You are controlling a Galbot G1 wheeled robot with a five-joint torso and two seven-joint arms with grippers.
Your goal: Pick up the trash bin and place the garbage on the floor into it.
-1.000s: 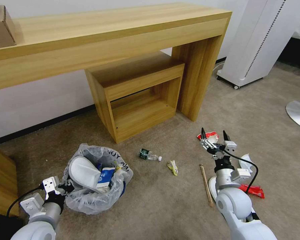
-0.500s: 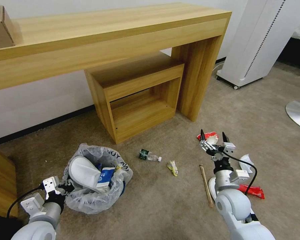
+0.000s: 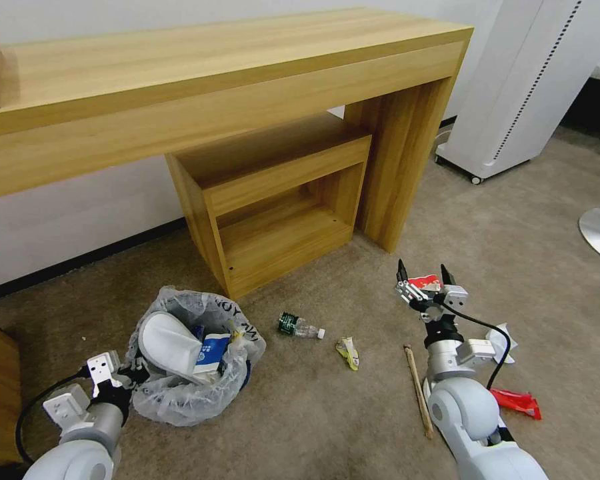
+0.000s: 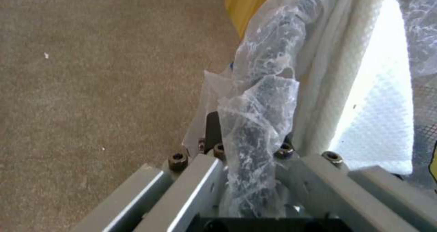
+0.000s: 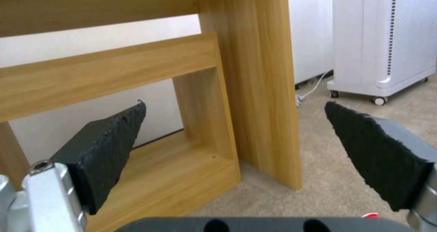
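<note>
Trash bin (image 3: 192,363) standing on beige floor (image 3: 327,413) at near left, in front of the low wooden shelf unit (image 3: 273,200); clear liner bag bulging over rim, white slipper (image 3: 169,347) and blue-white paper already inside. Left pincer (image 3: 123,380) pressed together on bin rim and liner, bunched plastic (image 4: 259,122) caught between the fingers in the left wrist view. Right pincer (image 3: 423,288) spread wide and empty, held above carpet over a red wrapper (image 3: 425,283). Garbage left on floor: green-labelled bottle (image 3: 299,327) and yellow scrap (image 3: 348,351) between bin and right arm, wooden stick (image 3: 418,389) just beside right arm, white scrap (image 3: 507,337) and second red wrapper (image 3: 517,402) at far right. Judged part-way through. Risks: grip largely on thin film, so liner likely to tear or slide off if bin lifted; tall slipper apt to tip out under tilt; flat wrapper liable to escape pinch on carpet pile.
</note>
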